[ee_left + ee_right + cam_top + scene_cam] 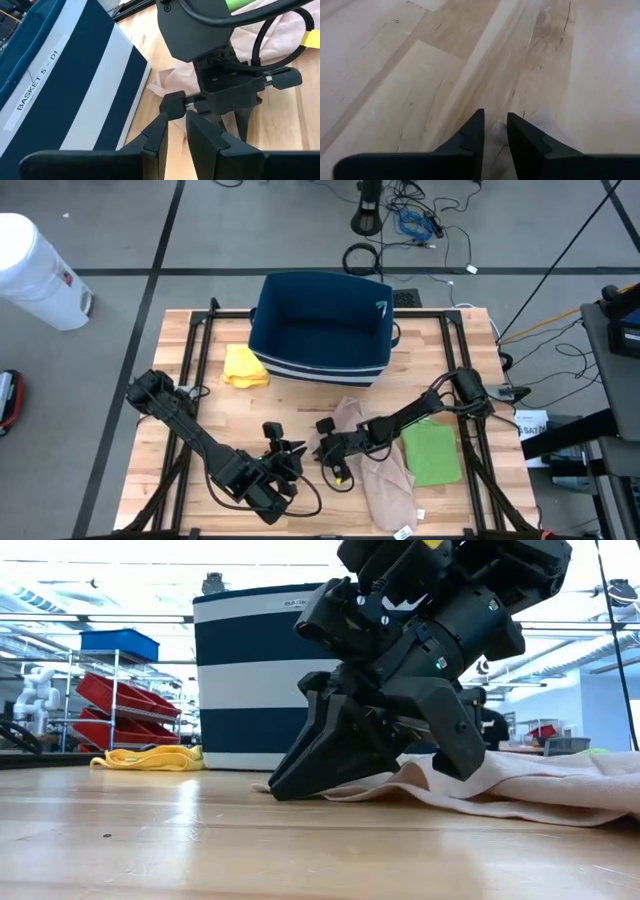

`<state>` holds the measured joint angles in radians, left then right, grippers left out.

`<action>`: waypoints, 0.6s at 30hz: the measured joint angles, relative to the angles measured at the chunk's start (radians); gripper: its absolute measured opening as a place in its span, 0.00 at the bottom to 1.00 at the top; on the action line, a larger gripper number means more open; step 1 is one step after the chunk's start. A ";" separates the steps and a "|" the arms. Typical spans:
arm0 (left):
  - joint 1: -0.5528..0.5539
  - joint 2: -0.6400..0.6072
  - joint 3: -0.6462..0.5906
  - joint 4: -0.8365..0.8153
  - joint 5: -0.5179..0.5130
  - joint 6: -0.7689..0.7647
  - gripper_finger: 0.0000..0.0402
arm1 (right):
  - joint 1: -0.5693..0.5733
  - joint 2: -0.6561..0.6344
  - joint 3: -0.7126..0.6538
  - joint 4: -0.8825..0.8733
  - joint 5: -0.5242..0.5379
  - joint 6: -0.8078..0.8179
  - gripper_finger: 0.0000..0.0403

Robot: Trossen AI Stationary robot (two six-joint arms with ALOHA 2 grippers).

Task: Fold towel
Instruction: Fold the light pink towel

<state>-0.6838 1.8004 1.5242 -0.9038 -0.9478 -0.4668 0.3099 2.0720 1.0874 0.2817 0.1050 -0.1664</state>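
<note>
1. High view: the beige, crumpled cloth towel [375,465] lies on the pale wooden slatted surface [190,370], right of centre, just in front of the bin and touching a flat green cloth [432,452] on its right.
2. Handling, as a judgement: light, limp, not fragile. It will drape and bunch, so a single layer is easy to miss. Low slip on wood.
3. Where to grip: pinch an edge or corner, not the bunched middle. The left edge nearest the bin looks the most reachable.
4. Right tool [375,765] is down at that left edge, tips on the surface. In its wrist view the fingers stand narrow with pale cloth between them [495,135]; probably pinching towel, but whether the grip is firm I cannot tell.
5. Left tool [284,460] hovers just left of the right one, fingers narrow, nothing between them.
6. Containers: the navy fabric bin with white stripes [320,330] sits at the back centre of the surface; its inside looks empty from above.
7. A yellow crumpled cloth [244,367] lies outside the bin, against its left side.
</note>
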 joint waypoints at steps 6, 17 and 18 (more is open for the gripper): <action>0.000 0.000 0.000 0.000 0.008 -0.007 0.19 | 0.007 0.000 0.000 -0.001 0.013 -0.049 0.02; 0.000 0.000 0.000 0.000 0.014 -0.018 0.19 | 0.031 -0.109 -0.002 -0.035 0.113 -0.128 0.00; 0.000 0.000 0.000 0.000 0.014 -0.019 0.19 | 0.029 -0.119 -0.002 -0.041 0.113 -0.133 0.00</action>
<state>-0.6838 1.8008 1.5242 -0.9041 -0.9340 -0.4854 0.3392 1.9533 1.0855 0.2411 0.2181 -0.2990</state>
